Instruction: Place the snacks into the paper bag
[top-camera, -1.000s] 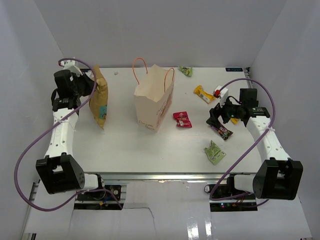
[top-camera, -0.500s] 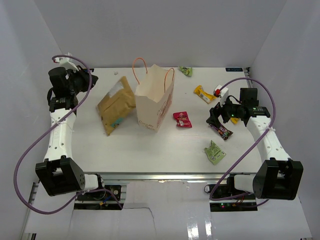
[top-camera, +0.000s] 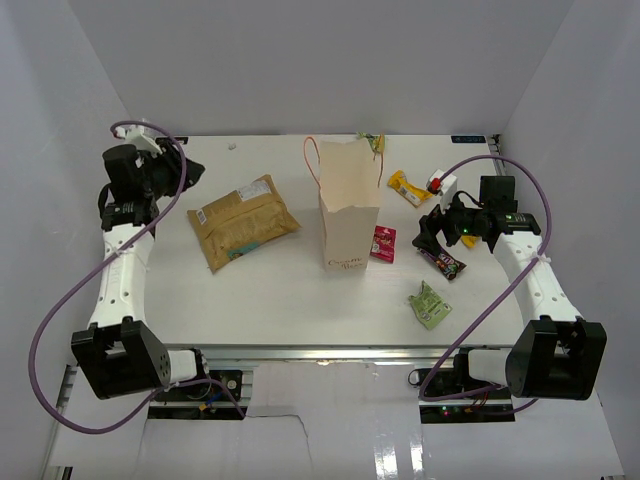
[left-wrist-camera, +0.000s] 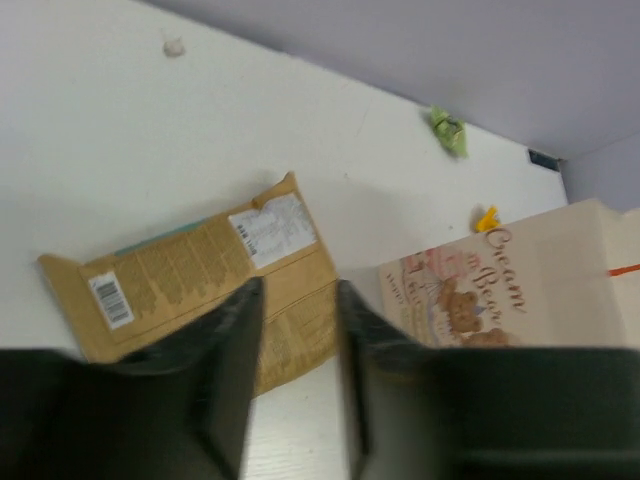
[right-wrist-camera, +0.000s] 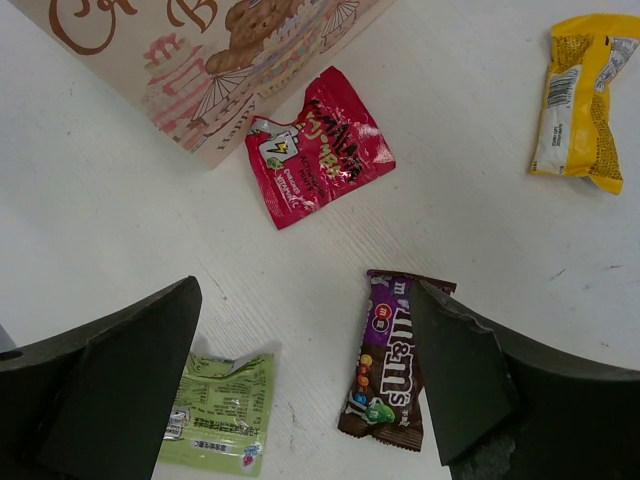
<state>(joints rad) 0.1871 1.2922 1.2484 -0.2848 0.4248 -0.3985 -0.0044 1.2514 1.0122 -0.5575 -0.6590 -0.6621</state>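
Chip bag (top-camera: 243, 221) flat on table (top-camera: 270, 300), between left gripper (left-wrist-camera: 296, 295) and upright paper bag (top-camera: 350, 215); not in the bag yet.
Left gripper's jaws stand partly spread with nothing between them, up off the table. The chip bag lies below and to its right, long axis roughly left-right with a slight tilt, far end towards the paper bag but apart from it. Left arm is clearly nearer, so this pick looks like its job. The closing line seems to run along the long axis, so the wrist likely needs a turn. Right gripper (top-camera: 432, 235) is spread wide and empty above the purple packet (right-wrist-camera: 392, 360), which lies nearer its right finger. Red packet (right-wrist-camera: 320, 145) is just beside the paper bag's foot.
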